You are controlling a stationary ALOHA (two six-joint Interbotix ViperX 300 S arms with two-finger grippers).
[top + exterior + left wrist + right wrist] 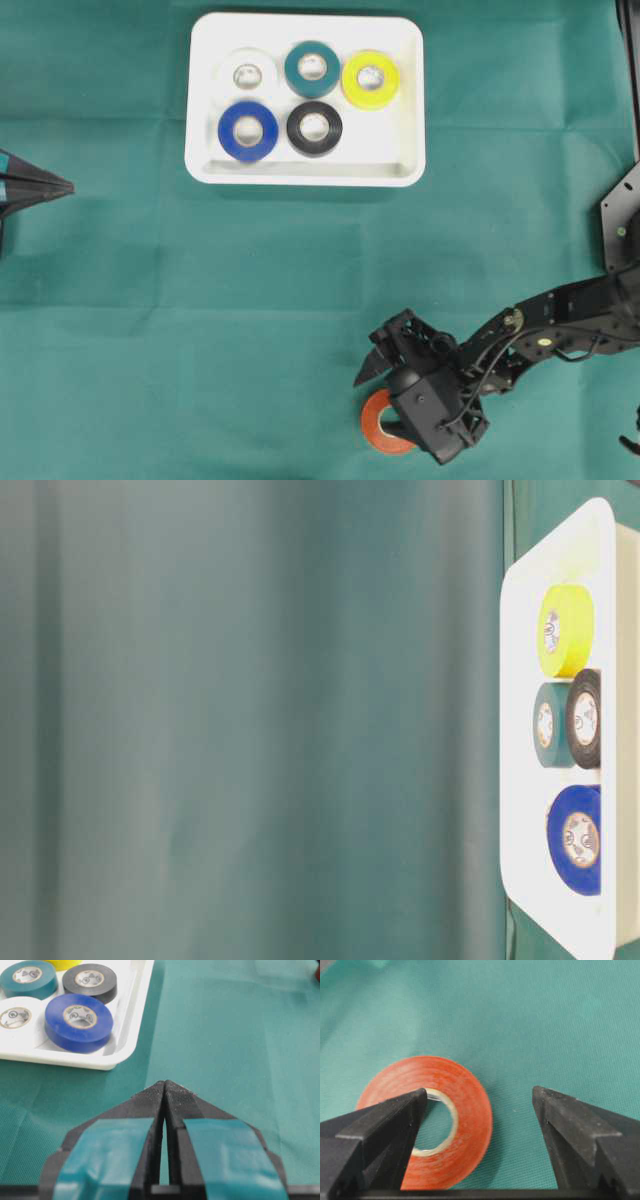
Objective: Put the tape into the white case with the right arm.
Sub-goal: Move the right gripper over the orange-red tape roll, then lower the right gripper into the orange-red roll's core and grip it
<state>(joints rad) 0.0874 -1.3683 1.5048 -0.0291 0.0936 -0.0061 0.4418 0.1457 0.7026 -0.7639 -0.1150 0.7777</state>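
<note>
**Right gripper spread over the orange roll near the front edge of the worktop**

From my remote station, the overhead view shows the white case [405,120] near the rear edge of the worktop, middle to left of centre. I count five rolls lying flat in it: white [247,72], teal [312,68] and yellow [370,79] along its far row, blue [248,131] and black [314,128] in its near row. The near right corner of the case is bare. The rolls sit close together; whether they touch I cannot tell.

The orange tape [377,424] lies flat on the green cloth [200,300] close to the front edge, right of centre and well apart from the case. The right gripper [385,400] hangs over it with jaws spread. In the right wrist view one finger [395,1125] crosses the roll's hole and the other [570,1120] stands over bare cloth beside the roll [470,1105]; contact I cannot judge. Nothing is gripped.

The left gripper [68,187] sits at the left edge, its teal-marked fingers [150,1100] pressed together on nothing.

The cloth shows faint creases. Between the orange tape and the case I see only open cloth.
</note>
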